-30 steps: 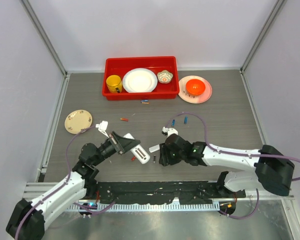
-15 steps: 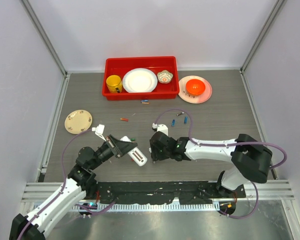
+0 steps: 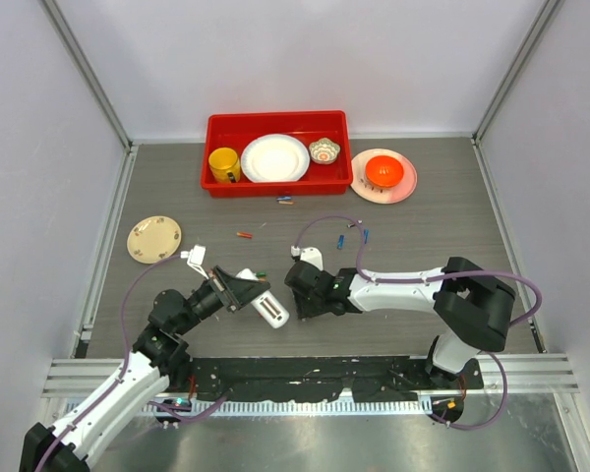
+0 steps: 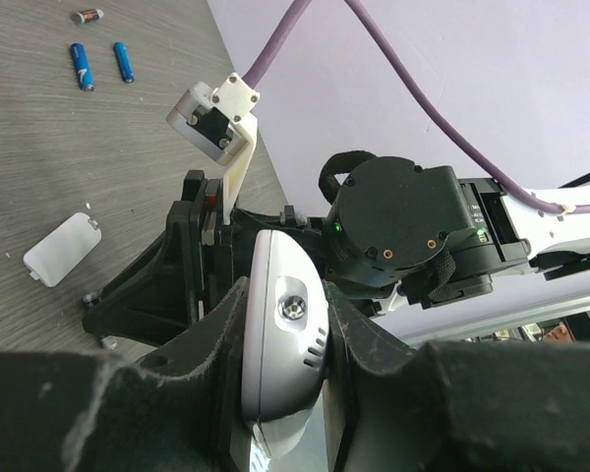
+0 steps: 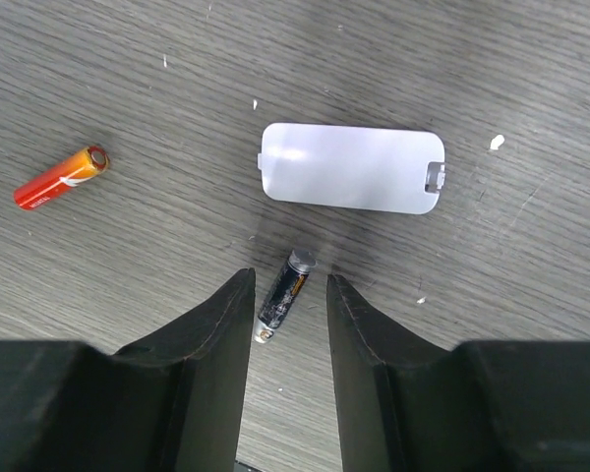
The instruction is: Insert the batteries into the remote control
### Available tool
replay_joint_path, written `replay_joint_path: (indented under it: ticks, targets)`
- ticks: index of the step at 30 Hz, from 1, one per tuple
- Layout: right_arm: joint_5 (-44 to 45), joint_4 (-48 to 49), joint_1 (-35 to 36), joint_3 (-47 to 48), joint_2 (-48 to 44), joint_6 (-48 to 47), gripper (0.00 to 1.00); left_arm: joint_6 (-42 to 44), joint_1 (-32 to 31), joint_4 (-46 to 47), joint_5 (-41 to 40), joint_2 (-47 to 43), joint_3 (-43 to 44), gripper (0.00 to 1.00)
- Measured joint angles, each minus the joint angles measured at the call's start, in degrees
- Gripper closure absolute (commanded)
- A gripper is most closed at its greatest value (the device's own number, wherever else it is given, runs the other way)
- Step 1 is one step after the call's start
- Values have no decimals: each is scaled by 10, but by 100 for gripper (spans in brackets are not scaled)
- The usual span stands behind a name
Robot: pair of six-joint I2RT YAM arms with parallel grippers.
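My left tool [image 3: 244, 292] grips the remote control [image 4: 285, 295]. My right tool [image 5: 290, 279], half open, straddles a black battery [image 5: 281, 299], holding nothing

A grey wood-grain table [image 3: 442, 216] carried a scatter of small items. A red bin [image 3: 275, 116] stood at the far edge, with a pink plate [image 3: 405, 185] just to its right and a beige saucer [image 3: 154, 239] well apart on the left. A few loose batteries [image 3: 285, 201] lay just in front of the bin, a red battery [image 3: 244, 235] nearer the middle, and two blue batteries [image 4: 82, 67] side by side to the right of it. Closer in, a black battery [image 5: 283, 295] rested flat beside a white cover [image 5: 351, 180], near it but not touching, and a red-and-orange battery [image 5: 61, 178] lay off to one side.
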Motion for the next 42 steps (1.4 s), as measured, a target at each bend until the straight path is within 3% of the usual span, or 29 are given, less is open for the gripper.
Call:
replay_joint_path:
  ticks: [9, 16, 22, 30, 42]
  targets:
    - [4, -2, 3, 1, 4, -4, 73, 10, 0, -9, 0, -1, 0, 100]
    - [5, 0, 4, -1, 4, -6, 99, 11, 0, -9, 0, 2, 0, 100]
    - [18, -11, 6, -2, -2, -8, 99, 11, 0, -8, 0, 18, 0, 100]
    - [80, -97, -2, -5, -73, -41, 99, 10, 0, -1, 0, 31, 0, 100]
    - [59, -133, -130, -10, -63, -127, 99, 9, 0, 66, 16, 125, 0, 100]
